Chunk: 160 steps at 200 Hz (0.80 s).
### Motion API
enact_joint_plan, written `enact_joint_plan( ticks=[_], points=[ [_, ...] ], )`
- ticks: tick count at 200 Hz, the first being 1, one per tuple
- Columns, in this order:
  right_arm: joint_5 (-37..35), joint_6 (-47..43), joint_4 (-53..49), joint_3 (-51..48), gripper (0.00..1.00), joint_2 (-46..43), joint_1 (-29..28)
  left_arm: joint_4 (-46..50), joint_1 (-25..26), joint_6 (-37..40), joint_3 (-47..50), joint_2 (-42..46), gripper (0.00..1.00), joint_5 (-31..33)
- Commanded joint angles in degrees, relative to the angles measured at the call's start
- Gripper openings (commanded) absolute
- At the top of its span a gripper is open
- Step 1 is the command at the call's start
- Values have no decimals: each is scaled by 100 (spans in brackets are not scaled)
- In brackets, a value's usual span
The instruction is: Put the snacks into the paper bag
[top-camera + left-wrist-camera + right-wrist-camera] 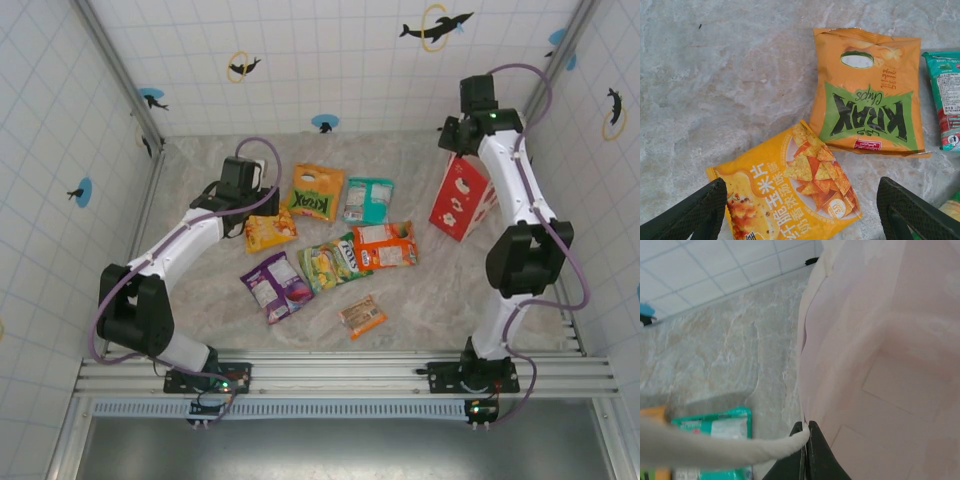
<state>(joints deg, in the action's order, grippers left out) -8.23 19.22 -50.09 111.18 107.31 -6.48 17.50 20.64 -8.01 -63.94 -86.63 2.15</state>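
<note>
While the left gripper [802, 202] hangs wide open over the yellow-orange packet [775, 200], the right gripper [806, 437] is clamped on the top edge of the paper bag [462, 198], far right; the snacks [330, 262] lie mid-table.

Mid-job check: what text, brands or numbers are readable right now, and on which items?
"KRAX": orange-green packet, upside down in the left wrist view.
"Chips": same packet, small script.
"玉米片": yellow-orange packet; other characters unclear.
Print on the teal packet: too small.
Lettering on the paper bag: too small.
</note>
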Motion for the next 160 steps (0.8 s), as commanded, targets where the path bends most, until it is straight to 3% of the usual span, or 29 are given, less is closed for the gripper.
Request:
enact_joint_plan(
  ticks=[1,71,160],
  points=[
    [344,-701,-404,-244,0,-817,-46,31,36,-148,75,45,80,8],
    [1095,-2027,-217,-2232,0,-2507,16,29,36,-244,302,394,79,-143],
    [985,-3003,94,-3076,0,-2935,-263,-59,43,-403,466,497,78,-345]
  ],
)
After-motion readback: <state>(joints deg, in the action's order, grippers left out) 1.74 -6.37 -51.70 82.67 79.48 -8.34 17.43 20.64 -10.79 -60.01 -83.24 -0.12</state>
